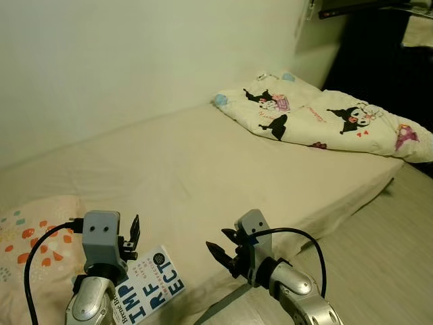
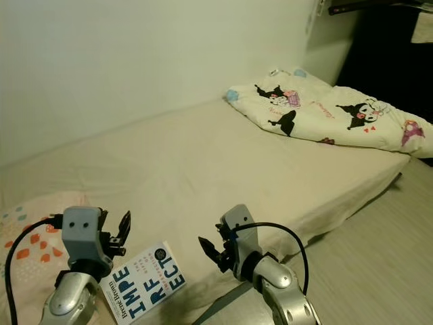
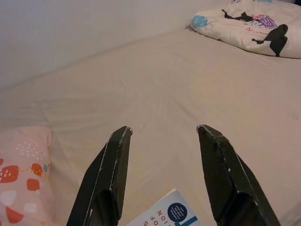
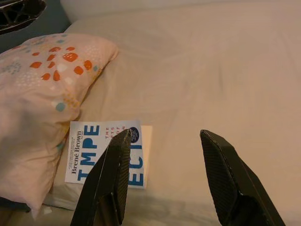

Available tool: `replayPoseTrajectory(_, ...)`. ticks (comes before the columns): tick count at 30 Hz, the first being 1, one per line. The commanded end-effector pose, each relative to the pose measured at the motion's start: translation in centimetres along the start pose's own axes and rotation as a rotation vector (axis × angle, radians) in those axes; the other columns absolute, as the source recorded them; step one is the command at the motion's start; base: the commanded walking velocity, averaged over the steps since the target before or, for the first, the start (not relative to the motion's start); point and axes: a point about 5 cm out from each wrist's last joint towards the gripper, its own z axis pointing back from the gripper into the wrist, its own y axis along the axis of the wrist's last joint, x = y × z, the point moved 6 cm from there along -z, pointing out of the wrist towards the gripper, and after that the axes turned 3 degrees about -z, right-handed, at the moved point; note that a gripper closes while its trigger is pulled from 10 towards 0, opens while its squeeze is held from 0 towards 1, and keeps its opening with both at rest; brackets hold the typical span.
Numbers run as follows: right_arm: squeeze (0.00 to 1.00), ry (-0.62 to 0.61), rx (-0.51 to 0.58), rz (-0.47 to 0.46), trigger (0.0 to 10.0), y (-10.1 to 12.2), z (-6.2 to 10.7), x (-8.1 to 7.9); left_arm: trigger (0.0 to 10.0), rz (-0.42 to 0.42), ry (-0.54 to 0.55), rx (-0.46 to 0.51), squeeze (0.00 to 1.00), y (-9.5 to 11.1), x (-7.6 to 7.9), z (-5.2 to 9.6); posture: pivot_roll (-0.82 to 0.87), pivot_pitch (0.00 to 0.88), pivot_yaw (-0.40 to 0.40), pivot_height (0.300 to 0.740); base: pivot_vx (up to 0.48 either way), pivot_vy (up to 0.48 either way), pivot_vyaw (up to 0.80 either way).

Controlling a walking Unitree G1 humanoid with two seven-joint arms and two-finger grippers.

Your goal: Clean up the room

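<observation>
Bare mattress (image 1: 203, 169) lies open between pillow (image 1: 34, 237), book (image 1: 152, 284) and bunched blanket (image 1: 325, 118).

The bed (image 1: 203, 169) was covered in matt beige cloth, faintly creased. A soft printed fabric quilt (image 1: 325, 122) and pillow (image 4: 37, 94) were seen. The book (image 4: 106, 153) had a smooth paper cover.

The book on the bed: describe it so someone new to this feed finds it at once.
Start at the beige bed along the wall. At its near edge, beside the pink pillow with orange spots, lies the book, flat between the left gripper and right gripper. Nothing else there is white with big blue letters.
</observation>
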Motion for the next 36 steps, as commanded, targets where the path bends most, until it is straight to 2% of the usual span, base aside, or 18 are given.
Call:
replayPoseTrajectory(1,0.00,-0.057,-0.022,0.018,10.0,-0.7,0.0,0.8,10.0,0.006,0.017,-0.042,0.00,-1.0,-0.2,0.2,-0.04,0.090,-0.040,0.733,0.000,0.000,0.00)
replayPoseTrajectory(4,0.00,-0.086,-0.021,0.025,10.0,-0.8,-0.1,1.3,10.0,0.004,0.018,-0.045,0.00,-1.0,-0.3,0.1,-0.04,0.090,-0.040,0.733,0.000,0.000,0.00)
replayPoseTrajectory(10,0.00,-0.202,-0.007,0.020,10.0,-0.6,0.1,3.1,10.0,-0.006,0.001,-0.039,0.00,-0.8,-0.1,-0.2,-0.05,0.090,-0.032,0.733,0.000,0.000,0.00)
replayPoseTrajectory(20,0.00,-0.285,-0.005,0.033,10.0,-0.9,0.1,4.2,10.0,0.032,0.017,-0.053,0.00,-1.2,-0.4,0.0,-0.04,0.078,-0.033,0.733,0.000,0.000,0.00)
replayPoseTrajectory(23,0.00,-0.356,-0.023,0.027,10.0,-1.6,0.6,5.4,10.0,0.009,0.013,-0.064,0.00,-1.7,-0.5,0.0,-0.04,0.084,-0.038,0.733,0.000,0.000,0.00)
replayPoseTrajectory(25,0.00,-0.402,-0.033,0.003,10.0,-2.0,1.1,6.1,10.0,0.002,0.024,-0.065,0.00,-1.7,-1.1,-0.1,-0.04,0.080,-0.040,0.733,0.000,0.000,-0.63)
replayPoseTrajectory(26,0.00,-0.402,-0.033,0.003,10.0,-2.0,1.1,6.1,10.0,0.002,0.024,-0.065,0.00,-1.7,-1.1,-0.1,-0.04,0.080,-0.040,0.733,0.000,0.000,-0.80)
replayPoseTrajectory(27,0.00,-0.409,-0.027,-0.009,10.0,-2.0,1.2,6.2,10.0,0.015,0.046,-0.060,0.00,-1.4,-1.9,0.0,-0.04,0.068,-0.030,0.733,0.000,0.000,-0.80)
replayPoseTrajectory(28,0.00,-0.412,-0.026,-0.011,10.0,-2.1,1.3,6.3,10.0,0.018,0.050,-0.058,0.00,-1.4,-2.1,0.0,-0.04,0.069,-0.027,0.733,0.000,0.000,-0.80)
replayPoseTrajectory(33,0.00,-0.420,-0.034,-0.008,10.0,-2.3,1.5,6.6,10.0,0.028,0.028,-0.057,0.00,-1.3,-1.3,-0.3,-0.05,0.077,-0.030,0.733,0.000,0.000,-0.80)
replayPoseTrajectory(36,0.00,-0.395,-0.022,-0.008,10.0,-1.9,1.2,6.2,10.0,0.032,0.010,-0.047,0.00,-1.0,-0.7,-0.6,-0.05,0.080,-0.026,0.733,0.000,0.000,-0.80)
